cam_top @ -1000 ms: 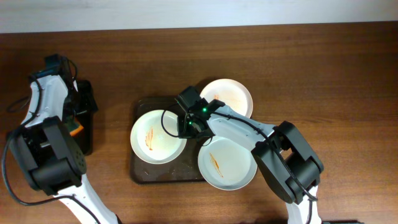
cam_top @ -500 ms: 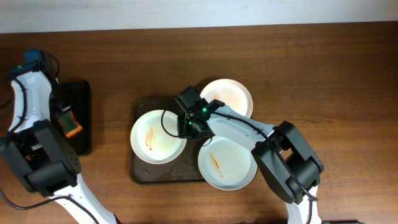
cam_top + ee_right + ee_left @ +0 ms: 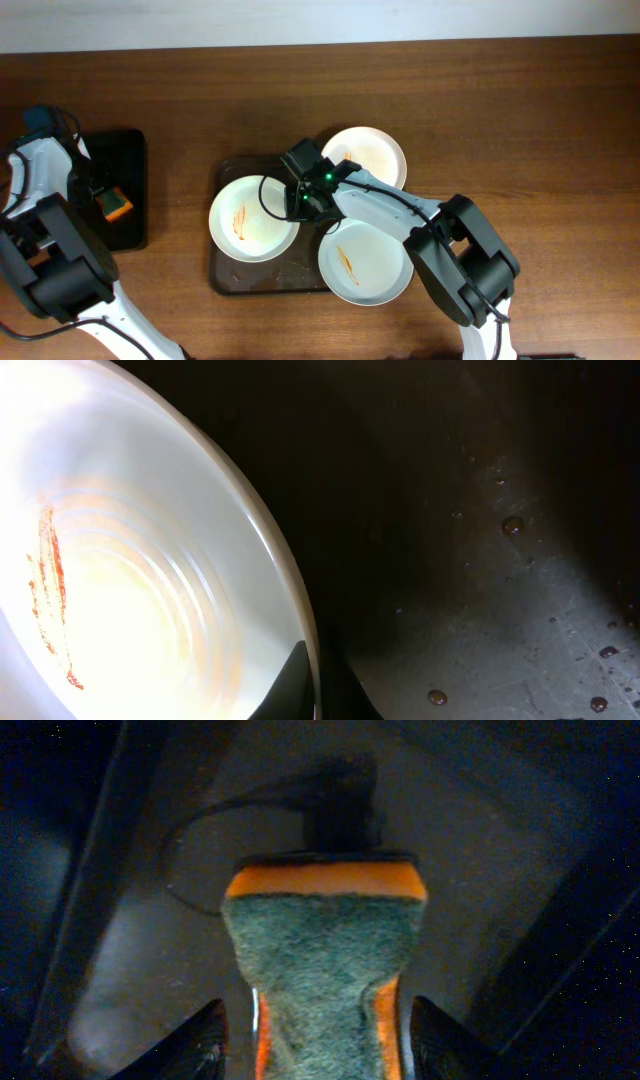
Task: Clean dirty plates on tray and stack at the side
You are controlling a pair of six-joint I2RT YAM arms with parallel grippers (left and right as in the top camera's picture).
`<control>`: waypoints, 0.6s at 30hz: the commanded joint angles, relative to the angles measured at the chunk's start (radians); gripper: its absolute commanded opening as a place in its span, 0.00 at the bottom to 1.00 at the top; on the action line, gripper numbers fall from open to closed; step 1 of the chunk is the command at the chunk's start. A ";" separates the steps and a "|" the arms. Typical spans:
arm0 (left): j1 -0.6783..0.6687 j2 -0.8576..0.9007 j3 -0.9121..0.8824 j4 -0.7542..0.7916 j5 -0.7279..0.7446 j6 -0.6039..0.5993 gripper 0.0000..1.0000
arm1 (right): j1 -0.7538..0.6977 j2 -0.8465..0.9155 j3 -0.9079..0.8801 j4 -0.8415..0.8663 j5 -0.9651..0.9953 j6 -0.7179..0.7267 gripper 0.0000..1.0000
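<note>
Three white plates lie on and around the dark brown tray. The left plate has orange streaks and sits in the tray. The far plate and the near plate with a streak overlap the tray's right side. My right gripper is shut on the left plate's right rim; the right wrist view shows the rim pinched between the fingers. My left gripper is at the far left, closing around an orange and green sponge, which also shows in the left wrist view between the jaws.
A smaller black tray lies on the wooden table at the far left, under the sponge. Water drops dot the brown tray's floor. The right arm stretches across the near and far plates.
My left arm has swung to the left, but the sponge has stayed where it was in the black tray. The right arm and the plates have not moved.
</note>
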 commanded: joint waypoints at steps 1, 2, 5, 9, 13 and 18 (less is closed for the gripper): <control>0.001 0.024 -0.014 0.000 0.034 0.027 0.57 | 0.009 0.037 0.005 0.002 0.028 0.008 0.04; 0.001 0.030 -0.015 -0.001 0.032 0.026 0.57 | 0.009 0.037 0.005 0.002 0.028 0.008 0.04; 0.002 0.081 -0.015 -0.009 0.032 0.023 0.50 | 0.009 0.037 0.005 0.002 0.028 0.008 0.04; -0.001 0.085 -0.014 -0.007 0.032 0.023 0.00 | 0.009 0.037 0.005 0.002 0.028 0.008 0.04; -0.069 0.084 -0.002 -0.016 0.032 0.039 0.00 | 0.009 0.037 0.005 0.003 0.028 0.008 0.04; -0.129 0.057 0.182 -0.240 0.058 0.114 0.00 | 0.005 0.035 0.006 0.011 0.026 0.008 0.04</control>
